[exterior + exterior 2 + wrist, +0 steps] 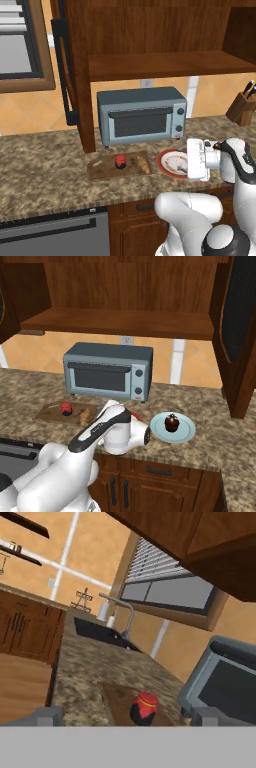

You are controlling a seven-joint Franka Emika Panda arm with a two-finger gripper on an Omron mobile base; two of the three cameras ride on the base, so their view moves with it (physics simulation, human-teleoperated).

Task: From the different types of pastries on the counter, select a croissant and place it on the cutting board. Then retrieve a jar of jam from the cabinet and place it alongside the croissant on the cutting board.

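The gripper [125, 716] has its jaws apart, with nothing between them; the two fingertips [49, 716] stand wide at the bottom of the hand view, and the jar [144, 707] sits on the board [116, 702] just beyond them, free of both. From the left base camera the white hand [199, 160] hangs over the counter's [45, 165] front edge, to the right of the board [102, 167] and above the right side of a red-rimmed plate [169, 161].

The jar [120, 161] stands upright near the middle of the board, with the croissant [143, 164] lying just beside it, toward the plate. The right base camera shows the same pair: jar [66, 408] on the board [50, 412], croissant [85, 415] next to it at the end nearest the arm. So both task items rest on the board, side by side.

A grey toaster oven [141, 114] sits behind the board against the wall. In the right base view a pale plate [185, 431] carries the round dark pastry [171, 422], well apart from the board. The cabinet [160, 62] hangs open above the oven, its door [70, 70] swung out with a black handle [61, 65]. A knife block [242, 107] stands at the far right of the counter. In the hand view, a sink [100, 633] with a faucet [122, 609] lies further along the counter, below a window [165, 582].
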